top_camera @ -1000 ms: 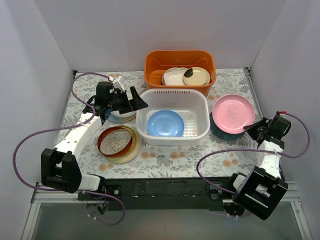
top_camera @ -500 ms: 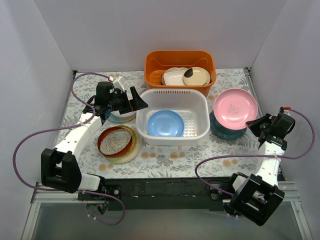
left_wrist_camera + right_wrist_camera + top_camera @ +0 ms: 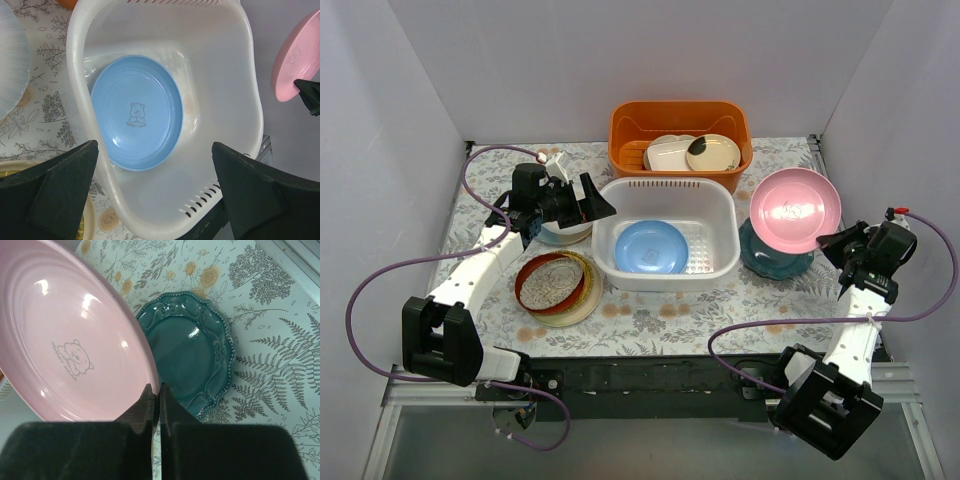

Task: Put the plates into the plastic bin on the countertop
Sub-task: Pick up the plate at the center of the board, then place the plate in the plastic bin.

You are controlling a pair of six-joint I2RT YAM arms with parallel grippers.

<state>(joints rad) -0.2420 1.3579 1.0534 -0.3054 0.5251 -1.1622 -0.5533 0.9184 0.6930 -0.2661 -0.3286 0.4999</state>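
1. The pink plate (image 3: 795, 209) has risen off the teal plate (image 3: 772, 262) and now tilts above the right edge of the countertop (image 3: 670, 312). The right gripper (image 3: 155, 388) is clamped on its rim. We judge the lift done and the carry to the plastic bin (image 3: 720, 212) next.
2. The left gripper (image 3: 154, 147) gapes wide and holds nothing, at the bin's left rim.
3. We count at least eight plates, among them:
   - one blue plate (image 3: 651, 246) in the bin
   - the pink one held
   - the teal one
   - a red-rimmed plate (image 3: 550, 282) on a yellow plate (image 3: 584, 300) near the front-left
   - one cream plate (image 3: 565, 236) under the left arm

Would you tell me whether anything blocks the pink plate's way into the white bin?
Nothing visible: the round pink plate, held in the right pincer, has only patterned cloth and the teal plate's edge between it and the white plastic bin.
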